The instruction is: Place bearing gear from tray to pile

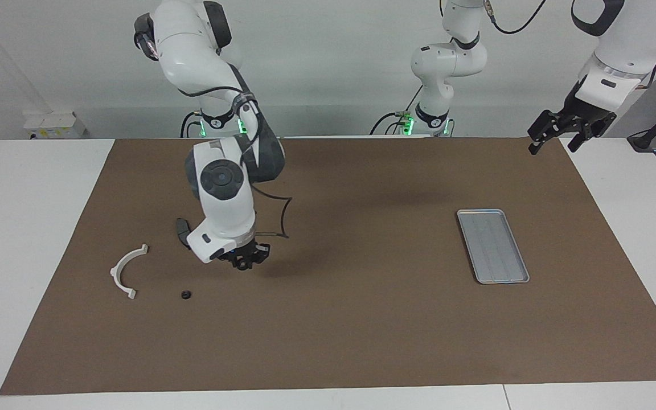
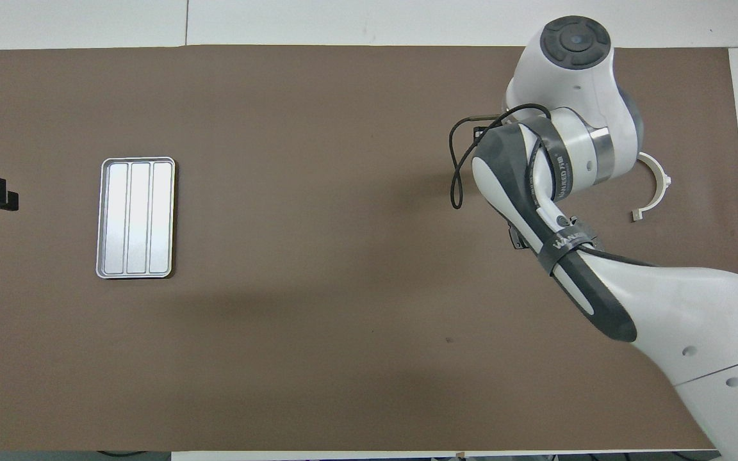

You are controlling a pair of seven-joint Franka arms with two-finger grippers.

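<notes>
I see the bearing gear point(image 1: 185, 294) lying on the brown mat point(image 1: 339, 319), just beside the white half-ring bracket point(image 1: 126, 270) — off the silver tray point(image 1: 493, 246), which sits well apart toward the left arm's end. My right gripper point(image 1: 246, 259) hovers at about two o'clock from the gear in the facing view; I cannot tell its finger state. The left gripper point(image 1: 556, 134) waits raised near the mat's corner, fingers spread.

White table point(image 1: 32, 239), most of its top covered by a brown mat point(image 1: 362, 319). Plain pale wall point(image 1: 328, 68) rises from the table edge at the robots' end. Small white box point(image 1: 54, 125) against the wall, toward the right arm's end. Lighting even, shadows soft
</notes>
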